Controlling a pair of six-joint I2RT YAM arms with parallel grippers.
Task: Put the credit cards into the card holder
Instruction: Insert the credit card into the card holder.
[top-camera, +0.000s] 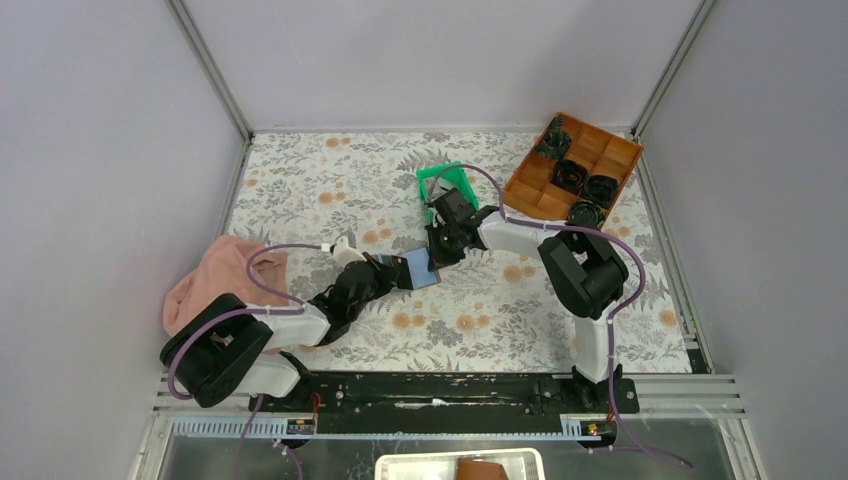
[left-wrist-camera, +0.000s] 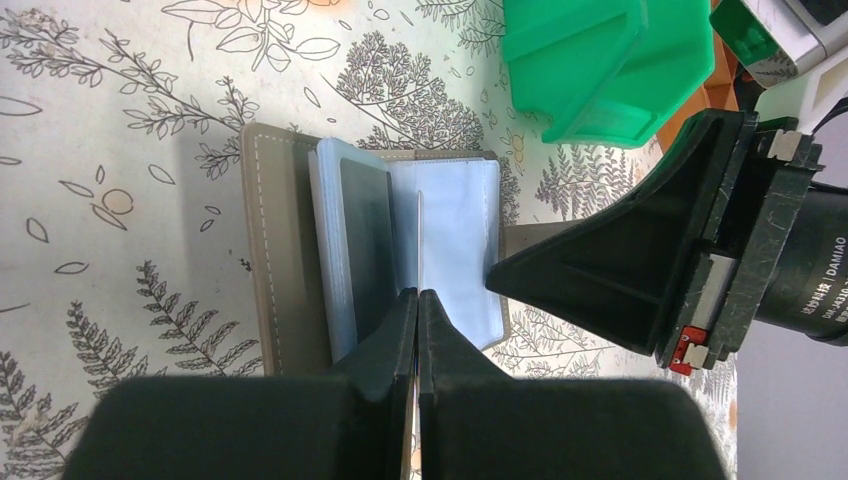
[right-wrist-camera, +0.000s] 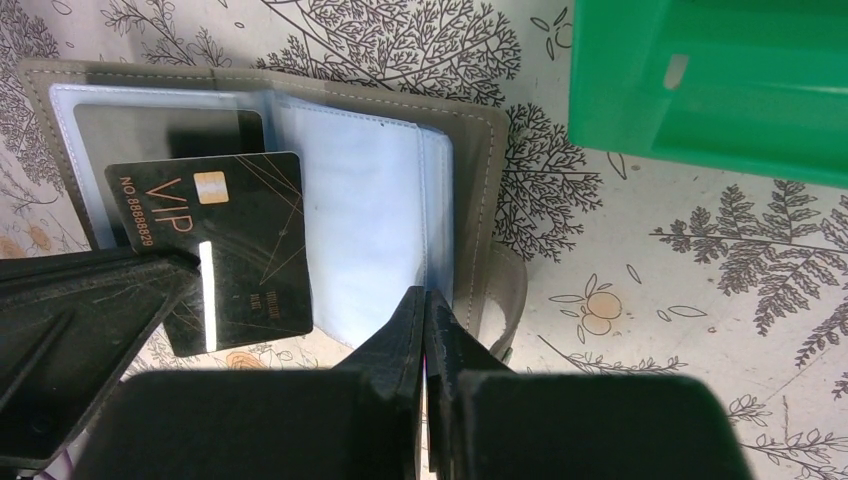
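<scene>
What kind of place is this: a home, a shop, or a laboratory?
Most likely a robot laboratory test cell. Plain grey walls with metal framing enclose it, two robot arms are bolted to a black rail, and a floral tablecloth carries props such as a green bin.

Glossy dark credit card (right-wrist-camera: 230, 240), matt stitched card holder (right-wrist-camera: 485, 180), shiny plastic bin (right-wrist-camera: 720, 80)

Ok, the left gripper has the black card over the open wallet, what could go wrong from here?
The card sits skewed to the wallet's clear sleeves, so pushing may crumple a sleeve rather than enter it. The left gripper pinches only one end of the card, so it could twist or slip. The right gripper meets the wallet at one spot, so the wallet might pivot.
</scene>
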